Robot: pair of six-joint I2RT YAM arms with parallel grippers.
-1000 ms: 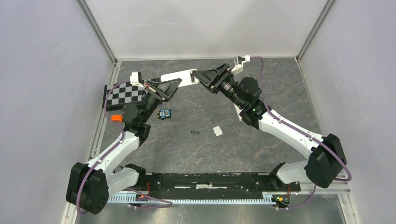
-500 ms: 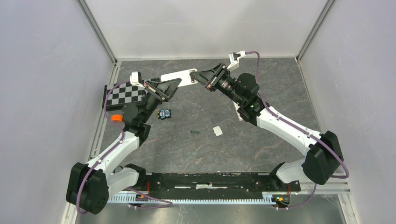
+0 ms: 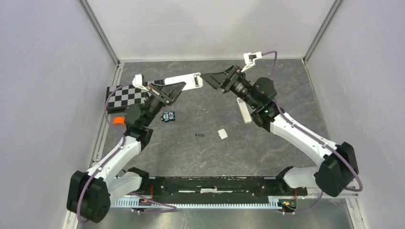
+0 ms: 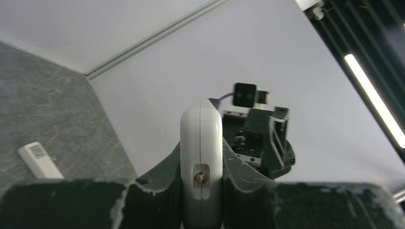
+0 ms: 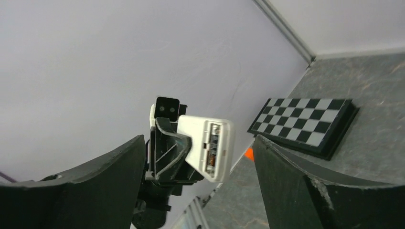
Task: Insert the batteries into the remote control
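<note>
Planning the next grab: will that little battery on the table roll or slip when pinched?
The battery looks like a tiny slim cylinder on its side, so a nudge would probably roll it. Being that small, it is likely light, and may squirt from a pinch.

pair of white arms w/ chunky black joints, purple cables all along them, scuffed-up black fingers

Nothing is legible: the label on the spare remote is too small to read.
</note>
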